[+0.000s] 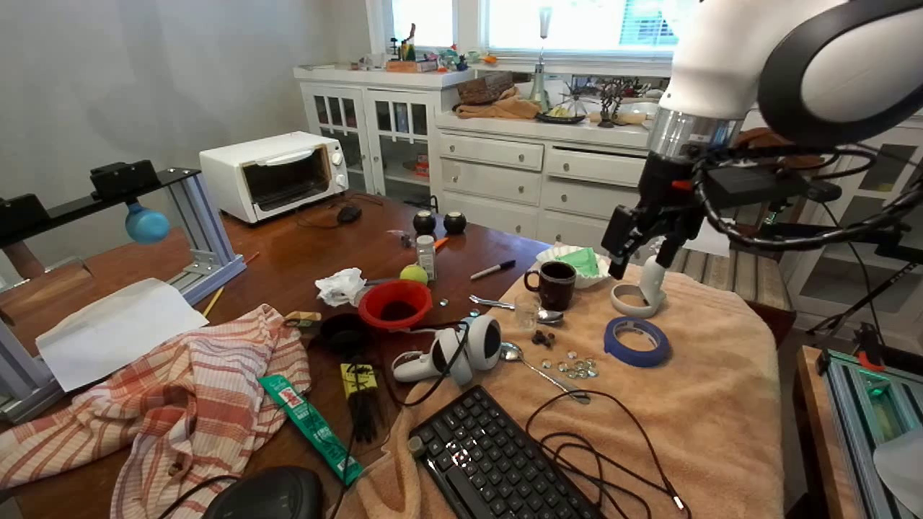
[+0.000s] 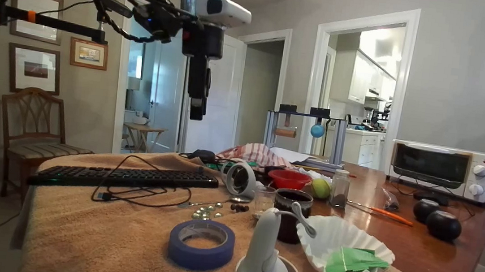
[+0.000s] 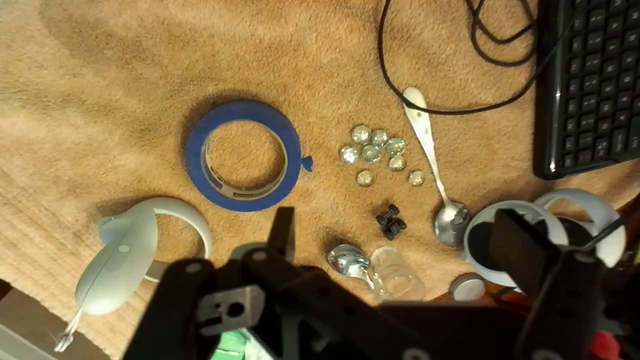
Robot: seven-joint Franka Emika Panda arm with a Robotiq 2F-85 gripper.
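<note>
My claw [image 1: 642, 263] hangs spread wide and empty above the tan towel [image 1: 710, 414].
In an exterior view, the white ringed controller [image 1: 653, 280] and blue tape roll [image 1: 634, 358] lie below me, the dark mug [image 1: 557, 292] near them. In an exterior view, my fingers [image 2: 197, 112] point down, well above the tape roll. In the wrist view, a small dark wheeled piece [image 3: 391, 223] lies beneath me, seen between my fingers, with clear beads [image 3: 371, 153] beyond them.
</note>
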